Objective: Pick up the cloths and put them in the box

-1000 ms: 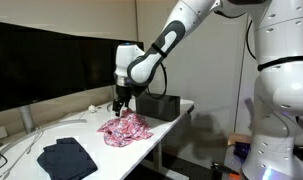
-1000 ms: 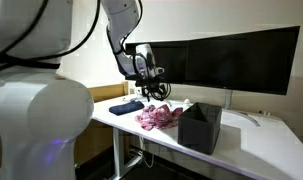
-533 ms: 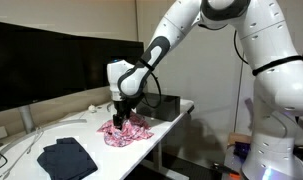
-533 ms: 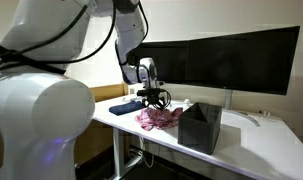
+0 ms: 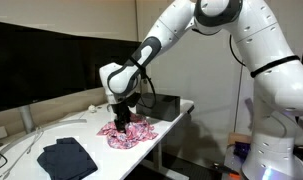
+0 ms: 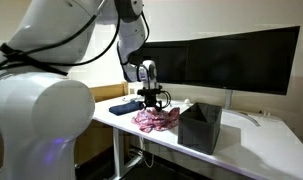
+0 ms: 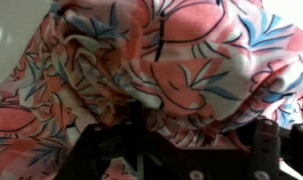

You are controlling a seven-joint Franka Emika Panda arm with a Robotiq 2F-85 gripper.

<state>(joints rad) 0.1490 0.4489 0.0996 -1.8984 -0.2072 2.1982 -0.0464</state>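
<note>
Right, the hand (image 5: 119, 126) is down on the pink floral cloth (image 5: 127, 133), which lies bunched up on the worktop (image 5: 49, 131) between the dark navy cloth (image 5: 66, 158) and the box (image 5: 162, 105). This looks like the grasp on the first cloth. In the wrist view the floral cloth (image 7: 156, 60) fills nearly the whole picture, and the two fingers (image 7: 99, 158) stand wide apart at the bottom with folds of fabric pushed between them. So the hand (image 7: 181, 160) is open and holds nothing yet. In an exterior view the hand (image 6: 151, 103) sits right on top of the floral cloth (image 6: 157, 118), while the dark navy cloth (image 6: 126, 107) lies flat and untouched towards the far end of the worktop (image 6: 253, 136). The box (image 6: 201, 128) waits at the near edge, and nothing shows above its rim. By my reckoning the next move is to squeeze shut on a thick fold, lift straight up until the trailing fabric clears the worktop, then carry it across and release above the box. Compared with a second ago, the arm has dropped from a hover above the heap right into it, and the cloth is pressed a little flatter under the hand.
</note>
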